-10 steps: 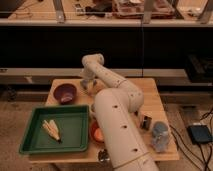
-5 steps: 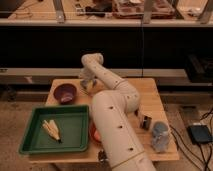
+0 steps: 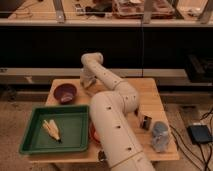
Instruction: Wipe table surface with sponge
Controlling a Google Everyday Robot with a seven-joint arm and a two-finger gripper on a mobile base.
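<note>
My white arm [image 3: 112, 125] reaches from the bottom of the camera view across the wooden table [image 3: 150, 92] and bends back to its far left part. The gripper [image 3: 88, 83] points down at the table surface just right of a purple bowl [image 3: 65, 92]. No sponge shows; whatever is under or in the gripper is hidden by the wrist.
A green tray [image 3: 35, 142] holding a yellow item [image 3: 51, 130] sits at the front left. An orange object [image 3: 92, 134] peeks from under the arm. A small dark can [image 3: 146, 121] and a grey-blue crumpled object [image 3: 160, 136] stand at the front right. A black device [image 3: 199, 134] lies on the floor.
The arm has shifted only slightly; the gripper stays low over the far left of the table beside the bowl.
</note>
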